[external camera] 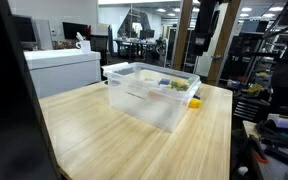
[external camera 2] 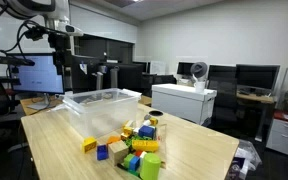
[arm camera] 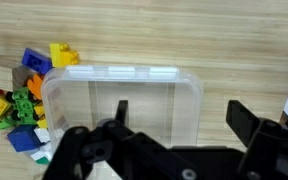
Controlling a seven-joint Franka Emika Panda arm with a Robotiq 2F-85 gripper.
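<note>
Tool [arm camera: 180, 115] hangs high over clear bin [arm camera: 114, 72], fingers apart, gripping nothing; the height likely keeps it clear of the walls. Bin sits mid-surface [arm camera: 204, 30] and looks empty. Toy blocks [arm camera: 22, 95] are heaped just beside it.

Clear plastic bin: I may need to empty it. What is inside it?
Wrist view: the clear bin looks empty; only wooden table shows through its bottom. The blocks lie outside, beside it. The open gripper hides the bin's near edge, so that strip is unseen.
</note>
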